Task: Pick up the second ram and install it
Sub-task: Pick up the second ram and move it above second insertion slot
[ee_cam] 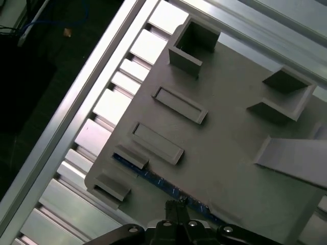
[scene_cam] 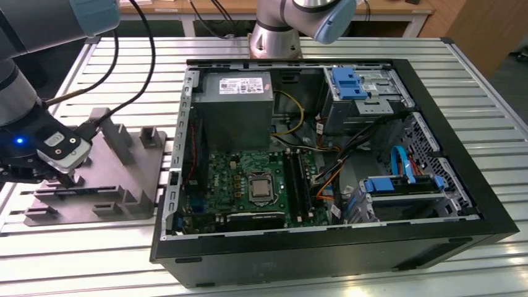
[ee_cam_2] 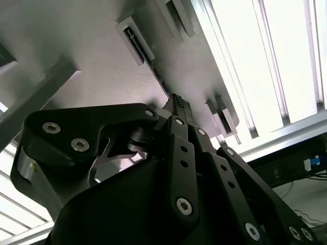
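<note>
Near the upper edge of the second ram [ee_cam: 153, 178], the gripper [ee_cam: 176, 206] is closed but not holding the thin stick, its black fingertips meeting near it in the first wrist view (I can make out no gap between them). The stick is a narrow, dark, bluish strip standing on edge in a slot of the grey holder [ee_cam: 230, 132]. The holder is a matt plate with raised rectangular pockets and blocky posts.

By my reading the task is at the grasp. The stick is not yet gripped or lifted, and carrying and installing remain.

In the exterior view the holder rests on the ribbed aluminium surface [scene_cam: 99, 260]. Beyond it, to that view's right, the black computer case [scene_cam: 330, 260] lies open, with its green motherboard [scene_cam: 231, 179] well apart from the gripper.
</note>
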Action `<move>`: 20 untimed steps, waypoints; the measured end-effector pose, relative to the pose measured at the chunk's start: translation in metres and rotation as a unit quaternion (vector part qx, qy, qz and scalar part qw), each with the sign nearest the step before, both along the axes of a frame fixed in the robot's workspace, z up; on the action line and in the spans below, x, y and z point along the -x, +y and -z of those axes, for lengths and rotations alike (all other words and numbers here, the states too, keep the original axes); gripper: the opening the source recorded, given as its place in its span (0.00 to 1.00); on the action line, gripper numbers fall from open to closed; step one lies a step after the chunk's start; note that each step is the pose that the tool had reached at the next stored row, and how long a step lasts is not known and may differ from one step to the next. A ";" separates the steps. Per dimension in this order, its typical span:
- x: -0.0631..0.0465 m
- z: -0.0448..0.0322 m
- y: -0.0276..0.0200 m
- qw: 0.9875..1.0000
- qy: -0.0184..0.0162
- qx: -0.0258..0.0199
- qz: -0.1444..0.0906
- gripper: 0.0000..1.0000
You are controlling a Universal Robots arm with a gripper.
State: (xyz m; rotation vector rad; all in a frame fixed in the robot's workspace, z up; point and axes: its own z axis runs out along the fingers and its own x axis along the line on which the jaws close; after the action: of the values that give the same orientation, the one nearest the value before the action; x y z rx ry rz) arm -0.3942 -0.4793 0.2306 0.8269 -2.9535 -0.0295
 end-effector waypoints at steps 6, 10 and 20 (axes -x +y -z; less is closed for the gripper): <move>0.000 0.0000 0.0000 0.999 0.000 0.000 -0.037 0.11; 0.000 0.0000 0.0000 0.998 0.000 0.000 -0.059 0.11; 0.000 0.0000 0.0000 0.993 0.000 0.000 -0.114 0.11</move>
State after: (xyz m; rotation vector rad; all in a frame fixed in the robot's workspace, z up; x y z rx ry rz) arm -0.3942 -0.4793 0.2305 1.1582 -2.8382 -0.0163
